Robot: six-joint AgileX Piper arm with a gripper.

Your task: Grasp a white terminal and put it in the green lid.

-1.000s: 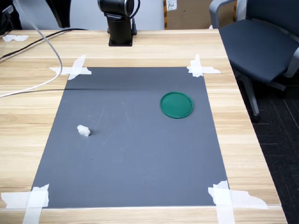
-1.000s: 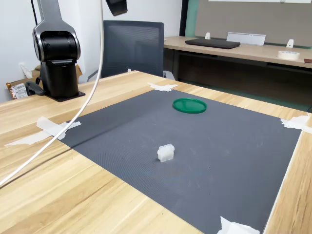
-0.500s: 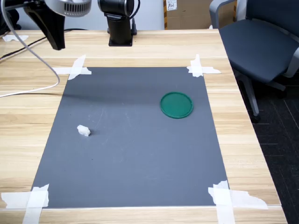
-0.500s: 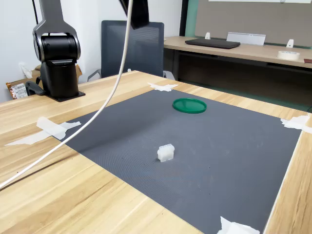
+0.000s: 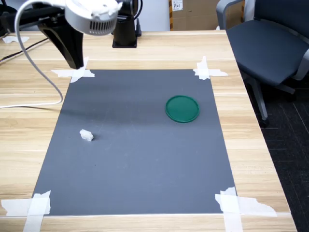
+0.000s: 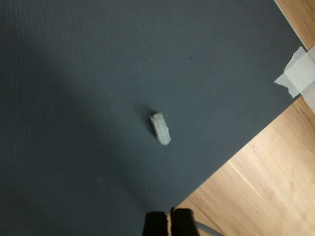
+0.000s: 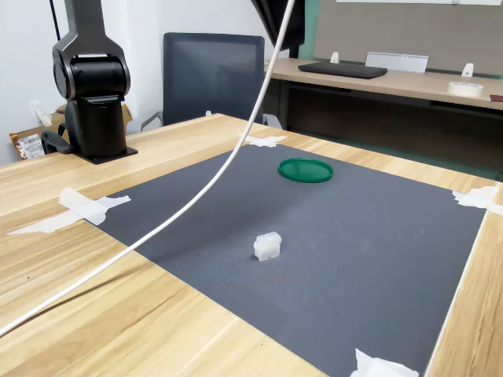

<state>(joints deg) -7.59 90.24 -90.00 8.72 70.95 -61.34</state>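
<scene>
Dark mat (image 5: pixel 140 145) lay taped at corners onto wooden table (image 5: pixel 260 145). White cable (image 7: pixel 196 196) hung slack across near side of mat in second exterior view, passing above terminal without touching. Office chair (image 5: pixel 270 48) stood off table's edge at first exterior view's right. Arm base (image 7: pixel 93 102) sat on table beyond mat.

Green lid (image 5: pixel 182 108) lay flat on mat, nothing inside. White terminal (image 5: pixel 86 135) rested on bare mat, well apart from lid.

Gripper (image 6: pixel 168 223) hung above, fingertips pressed together, holding nothing.
</scene>
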